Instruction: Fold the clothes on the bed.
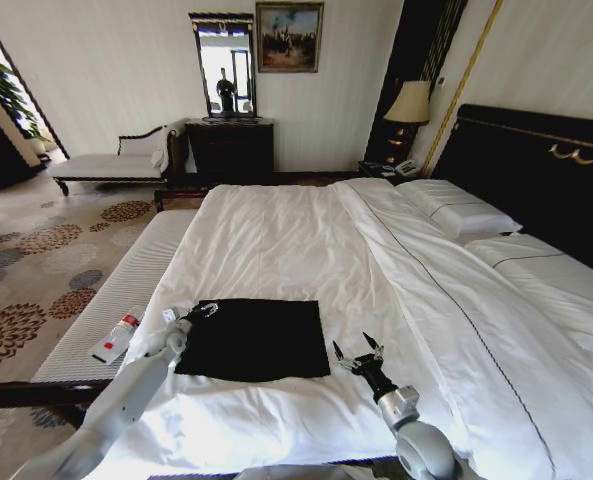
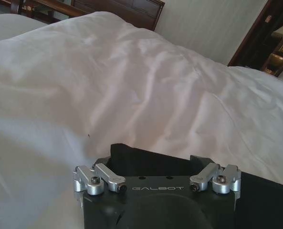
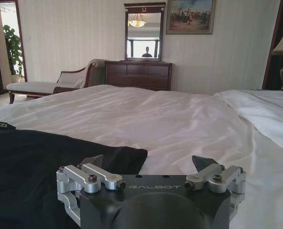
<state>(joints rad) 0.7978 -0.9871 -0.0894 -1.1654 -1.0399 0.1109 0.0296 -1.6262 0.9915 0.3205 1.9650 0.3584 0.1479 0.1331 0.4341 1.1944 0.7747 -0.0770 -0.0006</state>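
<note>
Shirt point(image 1: 253, 338) lay folded into a flat black rectangle on bed point(image 1: 276, 240). Left claw point(image 1: 192, 316) spread wide at shirt's left corner, right claw point(image 1: 359, 355) wide beside its right edge. Best pinched low, corners lifted evenly.

one brand word could be read, on the gripper bodies.
"galbot" stood in pale letters on the left gripper point(image 2: 155, 164) housing and on the right gripper point(image 3: 151, 167) housing.
</note>
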